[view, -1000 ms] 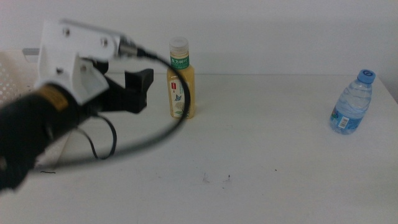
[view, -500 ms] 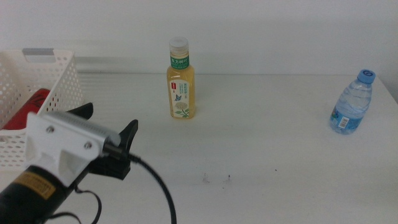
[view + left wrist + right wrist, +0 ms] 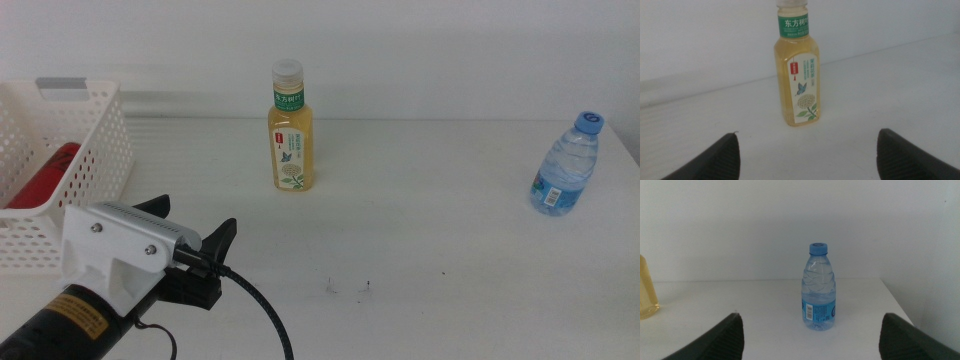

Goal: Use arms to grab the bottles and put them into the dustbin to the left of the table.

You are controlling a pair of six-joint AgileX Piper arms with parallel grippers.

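The left gripper [image 3: 195,237] has been pulled back low and near, jaws wide open and empty. The red can [image 3: 45,176] is in the dustbin [image 3: 95,140]. The tea bottle [image 3: 290,130] is faced next.

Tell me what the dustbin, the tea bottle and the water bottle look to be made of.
Dustbin: white moulded plastic, judging by its perforated walls. Tea bottle: clear glossy plastic, probably, since the yellow liquid shows through; printed label. Water bottle: thin clear plastic with ribbed, glinting walls and a blue cap.
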